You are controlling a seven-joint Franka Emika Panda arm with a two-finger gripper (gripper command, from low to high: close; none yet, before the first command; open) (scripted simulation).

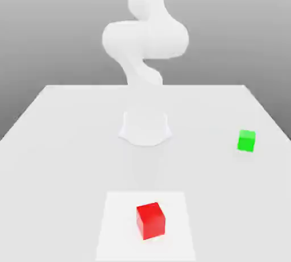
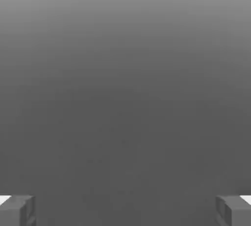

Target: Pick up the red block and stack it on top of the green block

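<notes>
Smooth gray, paler toward the top, forms the background (image 1: 34,16) behind a wide, pale table (image 1: 68,141). Against a dim gray backdrop in the hand view, the gripper (image 2: 125,211) has its two fingers (image 2: 24,211) standing wide apart, one at each side of the picture, with a broad gap between them. Outward from there is the robot arm (image 1: 145,39), white and rounded, which bends above its base (image 1: 145,127) and rises to the top edge of the exterior view. That base stands on the table and flares at its foot.

Measured from the base, the red block (image 1: 150,221) is in front, on the side nearer the camera. It is a plain, bright red cube, resting on a flat white square (image 1: 116,227) and turned a little, so its edges do not line up with the square's. Also in front of the base, but out toward the exterior view's right and well apart from it, the green block (image 1: 246,141) sits directly on the table. It is a plain, bright green cube, well apart from the red block too.
</notes>
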